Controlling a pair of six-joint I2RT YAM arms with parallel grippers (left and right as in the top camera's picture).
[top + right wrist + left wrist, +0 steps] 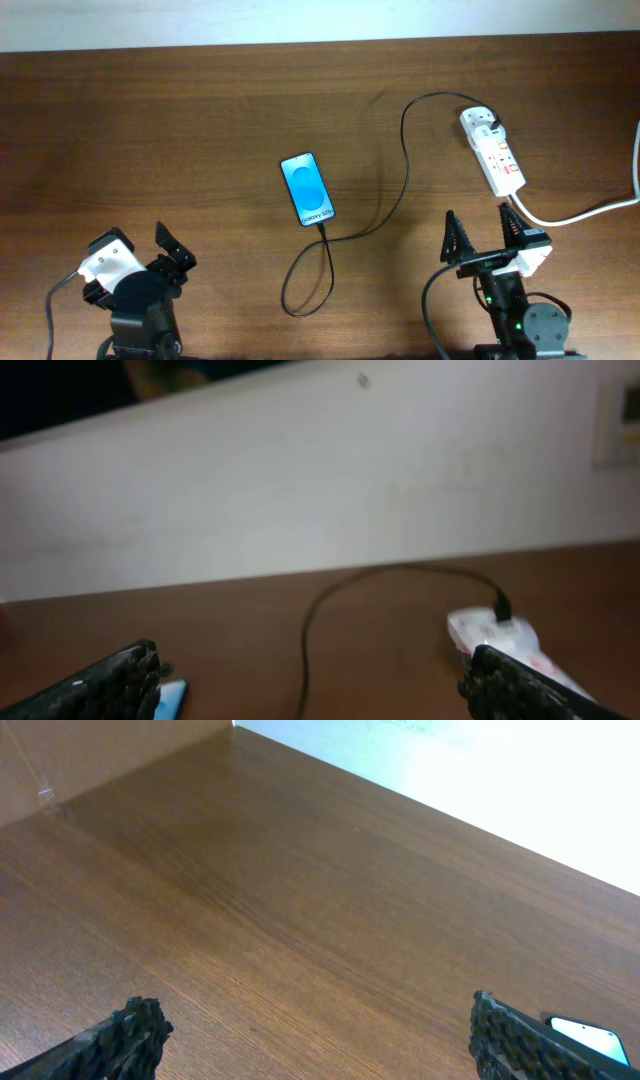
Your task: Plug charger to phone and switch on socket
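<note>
The phone (pixel 307 189) lies face up mid-table, its blue screen lit. The charger cable (pixel 403 160) runs from the phone's near end, loops at the front, and curves back to its black plug (pixel 494 124) seated in the white socket strip (pixel 492 151) at the right. My left gripper (pixel 173 250) is open and empty at the front left; its wrist view catches the phone's corner (pixel 588 1036). My right gripper (pixel 482 232) is open and empty just in front of the strip. The right wrist view shows the strip (pixel 497 637), the cable (pixel 310 635) and the phone's corner (pixel 171 699).
The strip's thick white cord (pixel 590 211) trails off the right edge of the table. A pale wall (pixel 320 490) runs behind the table's far edge.
</note>
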